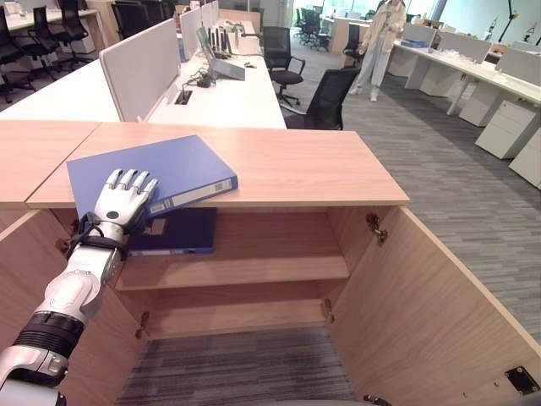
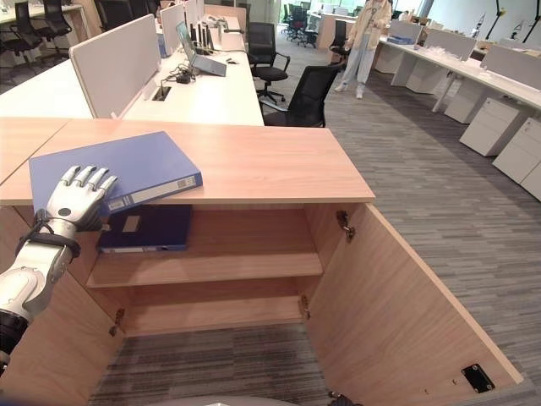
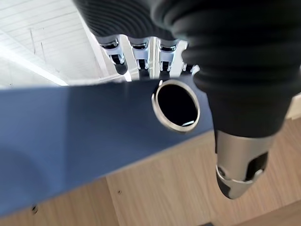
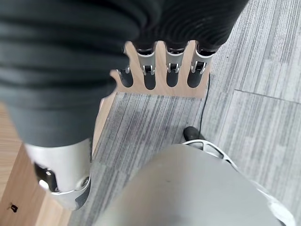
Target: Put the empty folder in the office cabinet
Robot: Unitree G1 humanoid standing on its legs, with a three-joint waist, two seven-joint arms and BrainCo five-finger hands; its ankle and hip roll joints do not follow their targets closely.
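Right then, the blue folder [image 1: 156,173] lay flat on the wooden cabinet top [image 1: 287,165], its near-left corner jutting out past the front edge. The left hand [image 1: 122,199] rested open on that overhanging corner, fingers spread on the cover and thumb pointing down, beside the spine's metal ring. Below, a darker blue folder [image 1: 173,233] lay on the upper shelf, at its left end. The cabinet door [image 1: 431,300] hung wide open on the right. The right hand [image 4: 162,66] hung over the carpet, fingers straight and relaxed.
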